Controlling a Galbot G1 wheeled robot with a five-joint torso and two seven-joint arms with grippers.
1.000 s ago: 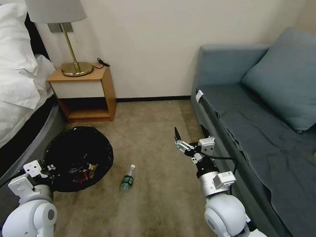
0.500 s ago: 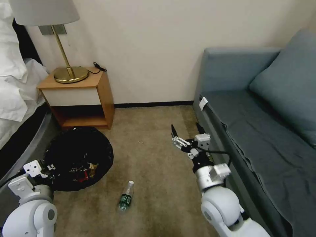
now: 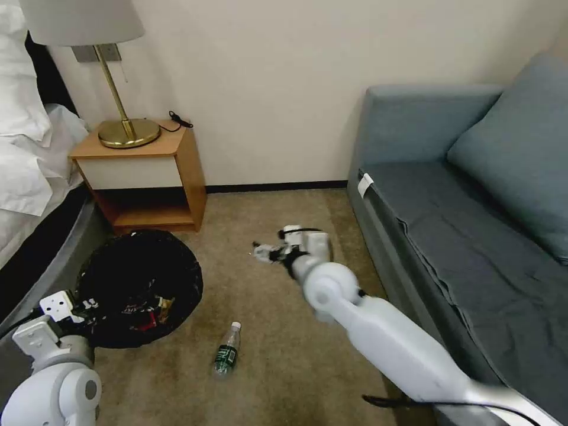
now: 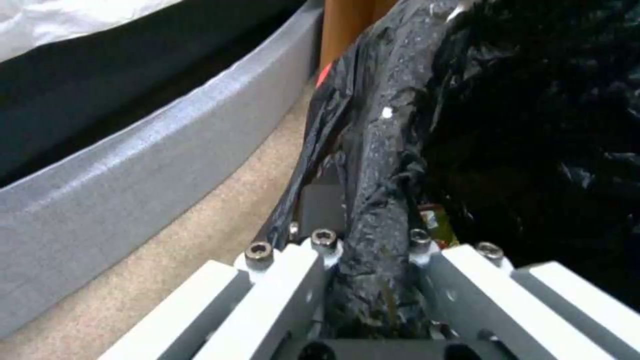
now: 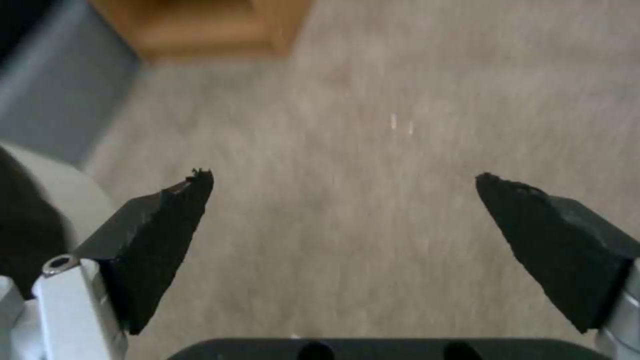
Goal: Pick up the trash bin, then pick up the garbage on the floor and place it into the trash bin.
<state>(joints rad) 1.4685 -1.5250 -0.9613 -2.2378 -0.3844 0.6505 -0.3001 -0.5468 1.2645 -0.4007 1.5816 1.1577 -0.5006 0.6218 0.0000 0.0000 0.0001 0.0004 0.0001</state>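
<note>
right gripper [image 3: 260,251] motion-blurred (head view), lamp [image 3: 83,21] shade cropped at top

Your right gripper [image 5: 343,185] has its fingers [image 5: 160,235] spread wide, with bare carpet [image 3: 278,367] between and ahead of them. The nightstand [image 3: 145,177] stands beyond, the sofa [image 3: 449,236] alongside. Your left fingers clamp the trash bin [image 3: 139,284] rim, the bed frame [image 4: 133,165] just beside them.

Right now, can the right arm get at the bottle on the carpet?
Probably yes. The right pincer is open over bare carpet, and nothing lies between it and the bottle. The left pincer holds the trash bin rim, off to the side.
</note>
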